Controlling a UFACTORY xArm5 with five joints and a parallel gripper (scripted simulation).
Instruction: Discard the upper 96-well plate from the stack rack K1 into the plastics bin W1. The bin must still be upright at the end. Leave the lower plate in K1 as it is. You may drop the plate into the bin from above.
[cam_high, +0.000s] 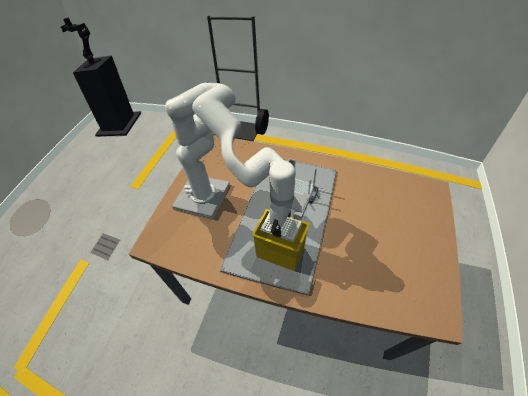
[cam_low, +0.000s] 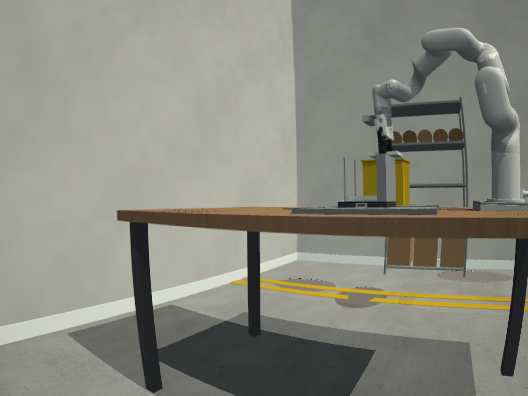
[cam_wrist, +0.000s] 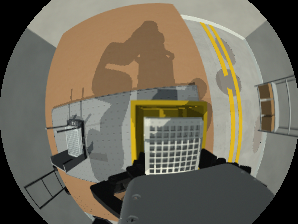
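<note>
My gripper (cam_high: 276, 226) (cam_low: 384, 146) is shut on the white 96-well plate (cam_high: 287, 231) (cam_low: 389, 154) (cam_wrist: 173, 145) and holds it tilted right over the open top of the yellow plastics bin W1 (cam_high: 280, 248) (cam_low: 402, 182) (cam_wrist: 139, 129). The bin stands upright on the grey mat (cam_high: 239, 252). In the wrist view the plate's well grid fills the bin's opening. The wire stack rack K1 (cam_high: 314, 192) (cam_low: 345, 180) (cam_wrist: 81, 124) stands behind the bin on the same mat, with the lower plate (cam_high: 300, 186) (cam_wrist: 69, 140) still in it.
The arm's base plate (cam_high: 200, 204) sits at the table's left back. The brown table (cam_high: 400, 260) (cam_low: 210, 217) extends wide to the right. A shelf with boxes (cam_low: 430, 145) stands behind the table, and a black pedestal (cam_high: 106, 97) stands in the far corner.
</note>
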